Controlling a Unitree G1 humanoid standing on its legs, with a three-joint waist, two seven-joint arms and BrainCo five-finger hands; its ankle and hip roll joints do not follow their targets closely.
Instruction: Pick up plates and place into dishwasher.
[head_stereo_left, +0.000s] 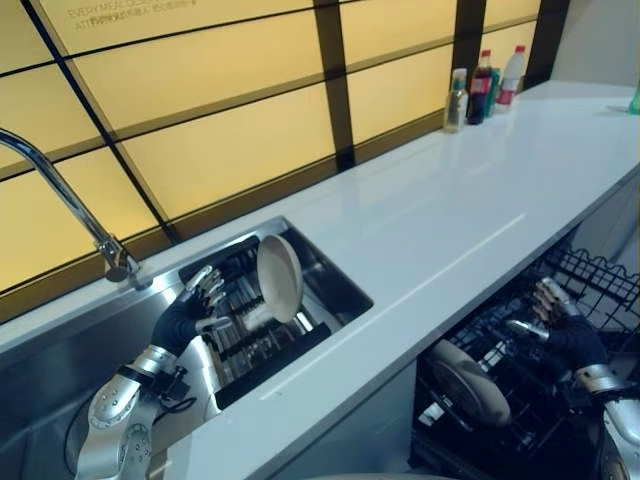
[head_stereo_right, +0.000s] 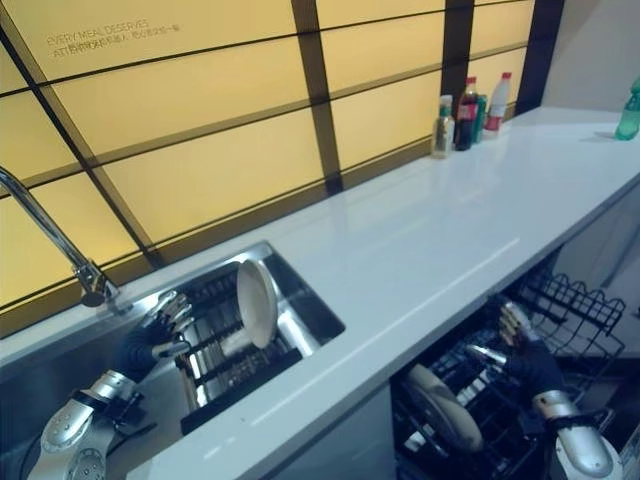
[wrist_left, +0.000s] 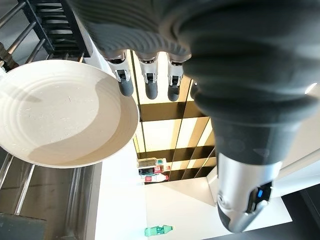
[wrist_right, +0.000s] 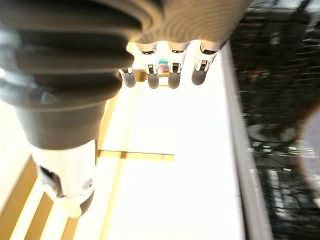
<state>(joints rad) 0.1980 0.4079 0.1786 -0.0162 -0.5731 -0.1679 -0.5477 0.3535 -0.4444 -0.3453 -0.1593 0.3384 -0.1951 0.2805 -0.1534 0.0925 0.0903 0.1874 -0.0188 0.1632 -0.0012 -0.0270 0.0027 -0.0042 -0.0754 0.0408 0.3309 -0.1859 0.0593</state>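
Note:
A cream plate stands on edge in the dark rack inside the sink. My left hand is just left of it, open, its fingers straight and close to the plate's rim; I cannot tell whether they touch. A second plate leans in the pulled-out dishwasher rack under the counter. Over that rack, right of this plate, my right hand hangs open with its fingers straight and nothing in it.
A curved faucet rises at the sink's left. The long white counter runs to the right, with several bottles at the back wall and a green bottle at the far end.

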